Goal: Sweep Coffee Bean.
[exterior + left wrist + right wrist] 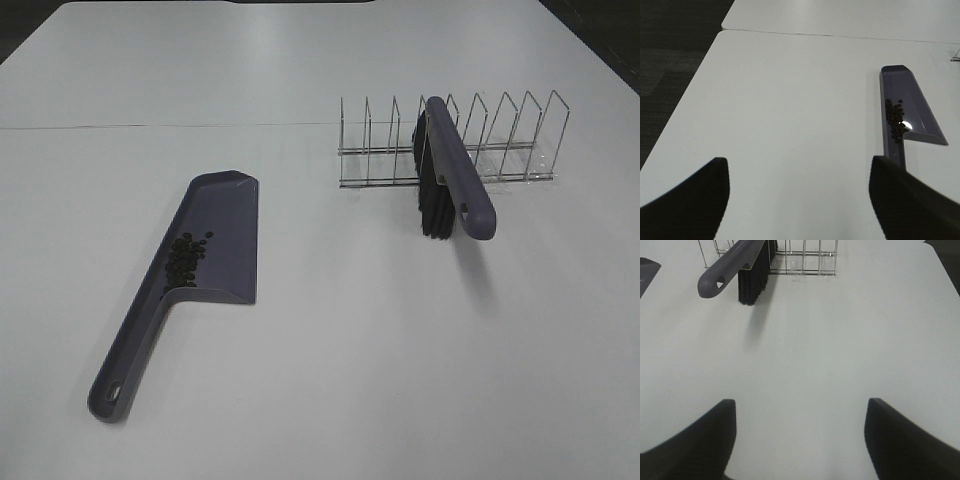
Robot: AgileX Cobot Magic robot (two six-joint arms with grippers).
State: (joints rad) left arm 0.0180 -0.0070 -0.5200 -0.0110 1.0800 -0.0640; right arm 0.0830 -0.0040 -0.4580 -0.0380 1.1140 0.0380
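A cluster of dark coffee beans (186,258) lies inside a purple dustpan (222,215) on the white table, along the pan's left wall; the beans (895,120) and dustpan (912,107) also show in the left wrist view. A purple brush (460,170) with black bristles (434,200) leans in a wire rack (500,135); the brush (730,267) shows in the right wrist view too. My left gripper (799,195) is open above bare table, well short of the dustpan. My right gripper (800,437) is open, some way from the brush. Neither arm appears in the high view.
The dustpan's long handle (128,360) points toward the front-left of the table. A seam (160,126) runs across the table behind the dustpan. The table's left edge (687,95) borders dark floor.
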